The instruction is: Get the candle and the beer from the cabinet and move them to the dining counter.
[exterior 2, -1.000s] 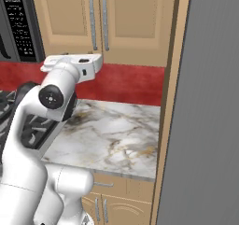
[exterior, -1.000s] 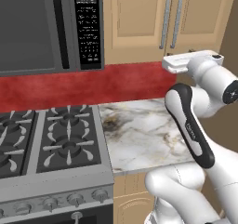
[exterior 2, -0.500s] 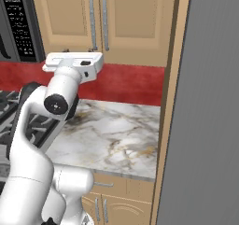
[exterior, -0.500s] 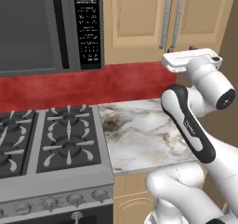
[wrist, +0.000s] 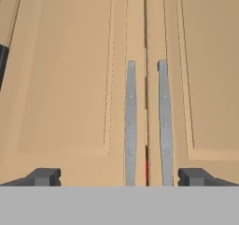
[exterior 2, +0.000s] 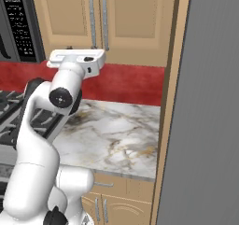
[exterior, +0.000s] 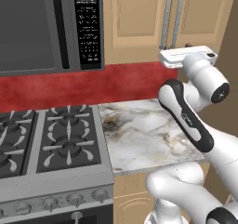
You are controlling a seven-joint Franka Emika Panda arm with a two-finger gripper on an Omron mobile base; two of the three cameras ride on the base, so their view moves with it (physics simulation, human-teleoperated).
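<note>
Pincer point(wrist: 119, 176) spread wide, nothing between the two dark tips, hand lifted level with the bottom edge of the light tan wooden wall cabinet point(exterior: 139, 18) with its panelled doors. Straight ahead of the pincer: two long silver vertical bar handles, left one point(wrist: 130, 121) and right one point(wrist: 163, 121), flanking the seam where the closed doors meet. Both bars fall inside the gap between the tips, neither touched. Long axis of each bar upright, running away from the tips toward the top of the hand view, so probably a matter of shifting sideways to take just one bar before pulling. Doors shut, a thin sliver of red at the seam low down; candle and beer presumably behind them, hidden for now. Smooth matte wood with shallow recessed panels; handles slim, flat-faced, brushed metal. Below the pincer, a short white-grey brown-veined marble countertop point(exterior: 139, 135) against a red backsplash point(exterior: 69, 86), with a black microwave point(exterior: 46, 28) off to the left.
</note>
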